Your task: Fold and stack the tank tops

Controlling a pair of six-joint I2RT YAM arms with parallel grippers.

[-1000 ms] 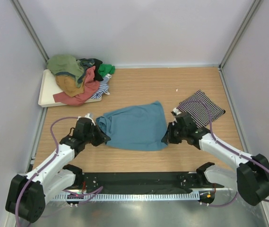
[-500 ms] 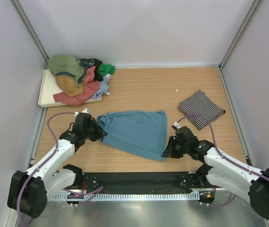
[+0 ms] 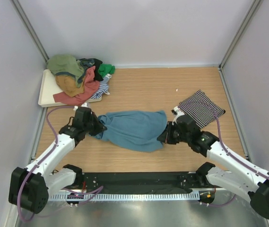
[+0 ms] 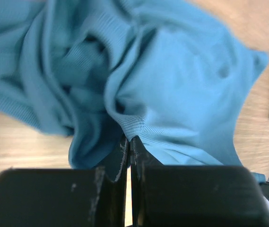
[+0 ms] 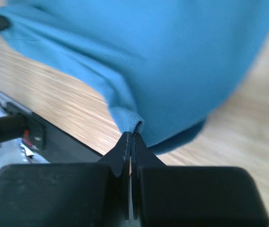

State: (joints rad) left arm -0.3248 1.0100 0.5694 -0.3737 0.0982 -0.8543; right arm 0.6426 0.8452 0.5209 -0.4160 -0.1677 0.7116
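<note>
Teal tank top (image 3: 132,130) mid-table, bunched and sagging btwn two grippers. Pinched at its left end by left gripper (image 3: 95,127), jaws pressed together on a ribbed hem fold. Pinched at its right end by right gripper (image 3: 165,137), jaws likewise closed on a thin hem edge. Prob. held by both ends to pull flat before a fold.

Folded striped top (image 3: 201,109) just beyond right gripper, near right wall (image 3: 262,94), apart from the teal cloth; likely the stack's base. Unfolded pile (image 3: 77,78) of olive, coral, mustard and green tops on white tray (image 3: 43,94), far-left corner.

Open wood (image 3: 143,87) beyond the teal cloth: ample room to lay flat. Tighter at near edge: black strip (image 3: 139,178) w/ arm bases close below the lower hem.
</note>
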